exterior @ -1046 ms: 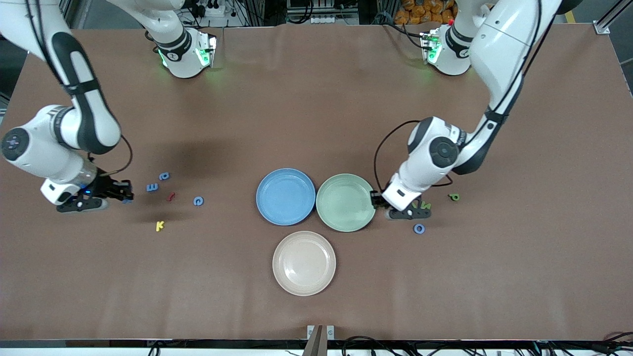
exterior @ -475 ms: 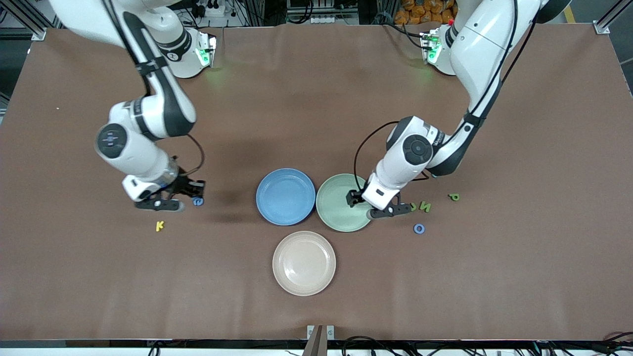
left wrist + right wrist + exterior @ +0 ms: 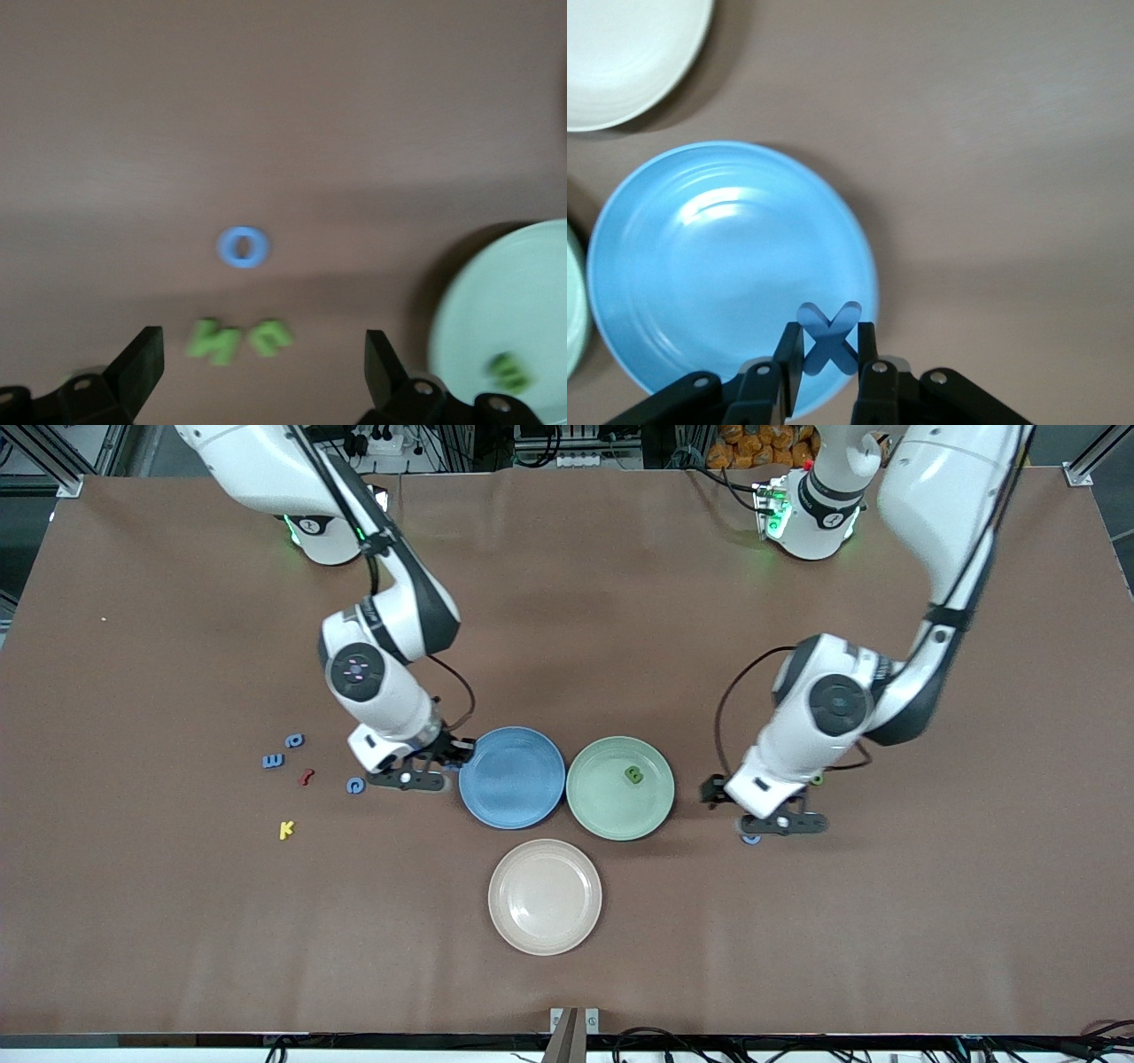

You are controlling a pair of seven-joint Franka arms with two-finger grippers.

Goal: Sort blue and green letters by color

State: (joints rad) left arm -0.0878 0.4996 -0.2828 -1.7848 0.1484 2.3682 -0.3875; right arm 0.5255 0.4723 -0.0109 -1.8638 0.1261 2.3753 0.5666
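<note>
Item: right gripper [image 3: 824, 367]. Position: over the rim of the blue plate [image 3: 512, 777], at the edge toward the right arm's end of the counter [image 3: 567, 957]. Jaws clamped on a blue X [image 3: 827, 336].

Item: left gripper [image 3: 261, 354]. Position: over the counter beside the green plate [image 3: 620, 787], toward the left arm's end. Jaws wide apart, nothing between them.

Item: green letter [image 3: 633, 774]. Lies in the green plate; a B, as far as can be told.

Items awaiting sorting, left arm's end: blue O [image 3: 243, 246] and a pair of green letters [image 3: 237, 339] just beside it, all on the counter under the left gripper.

Items awaiting sorting, right arm's end: three blue letters [image 3: 355, 785] on the counter, among them a small red letter [image 3: 306, 777] and a yellow K [image 3: 285, 830], neither belonging to the task.

Item: beige plate [image 3: 544, 896]. Nearest the front camera, nothing in it.

Step in hand, judged: delivery of the blue X to the blue plate; the left arm is between picks.

Next move, judged: the right gripper needs to travel inward over the plate's floor before letting go, as a drop at the rim risks the X landing on the counter. The left gripper needs to centre over one letter only, since the green pair lies close together.
</note>
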